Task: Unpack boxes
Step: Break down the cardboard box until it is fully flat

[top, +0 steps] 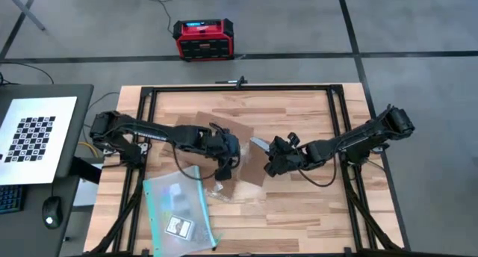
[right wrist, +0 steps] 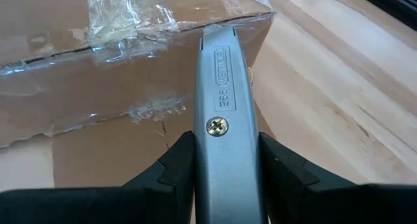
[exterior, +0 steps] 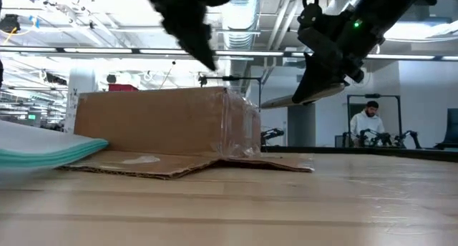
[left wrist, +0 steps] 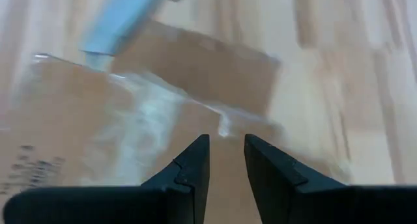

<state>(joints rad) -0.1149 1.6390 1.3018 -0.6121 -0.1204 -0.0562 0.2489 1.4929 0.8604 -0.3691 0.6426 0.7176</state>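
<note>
The brown cardboard box (exterior: 164, 121) stands mid-table, its seams under shiny clear tape (right wrist: 124, 19), one flap (exterior: 179, 164) flat on the wood. My right gripper (top: 275, 154), at the box's right, is shut on a silver utility knife (right wrist: 221, 120). The knife's tip (right wrist: 218, 30) is at the box's taped top edge, near a corner; I cannot tell whether it touches. My left gripper (left wrist: 227, 165) hovers above the box, pointing down at it. Its fingers stand a little apart with nothing between them. My right gripper pinches the knife's metal handle (right wrist: 225, 159) between its two fingers, on the handle's two flat-edged sides behind the screw. The fingers lie along the knife, slanting down from the table's right toward the box. The knife is lifted clear of the table, blade end forward.
A clear teal-edged plastic pouch (top: 178, 208) lies on the table's near left, close to the box. A red and black case (top: 202, 39) sits on the floor beyond the far edge. A person (exterior: 368, 121) is far back in the room. Bare wood (top: 299, 212) shows at the near right.
</note>
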